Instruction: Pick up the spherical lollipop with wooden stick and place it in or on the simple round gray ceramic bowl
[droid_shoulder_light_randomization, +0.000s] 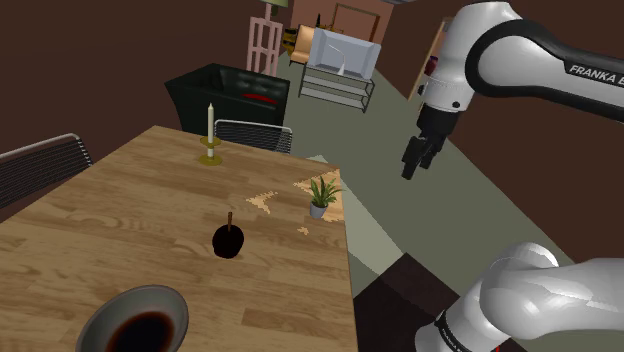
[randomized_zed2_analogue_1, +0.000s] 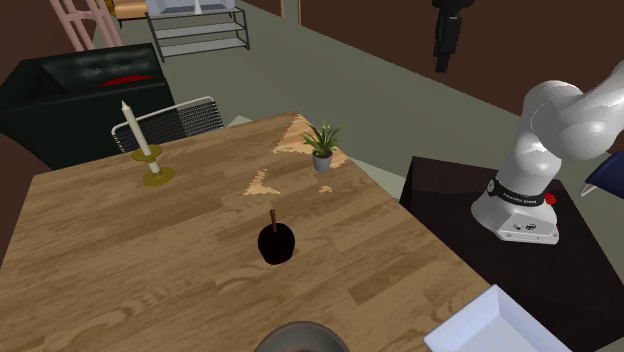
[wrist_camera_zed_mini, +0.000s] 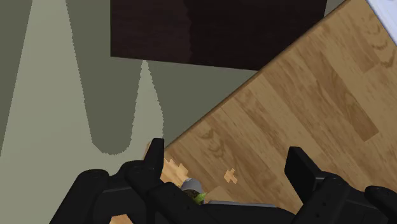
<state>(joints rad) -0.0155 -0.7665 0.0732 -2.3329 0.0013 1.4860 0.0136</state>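
Tool (droid_shoulder_light_randomization: 410, 170) spread wide, gripping nothing. Lollipop (droid_shoulder_light_randomization: 229, 241) stands on the surface (droid_shoulder_light_randomization: 120, 220), at one o'clock from the bowl (droid_shoulder_light_randomization: 160, 296); a pot (droid_shoulder_light_randomization: 317, 211) holds a plant (droid_shoulder_light_randomization: 322, 190).

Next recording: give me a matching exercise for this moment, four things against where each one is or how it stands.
Things:
1 lollipop
2 bowl
3 candle
4 gripper

Places or states:
A high in the air, touching nothing, fingers apart
B upright at the far end of the table
C mid-table, stick pointing up
D at the table's near end in the shoulder view

Pairs: 1-C, 2-D, 3-B, 4-A
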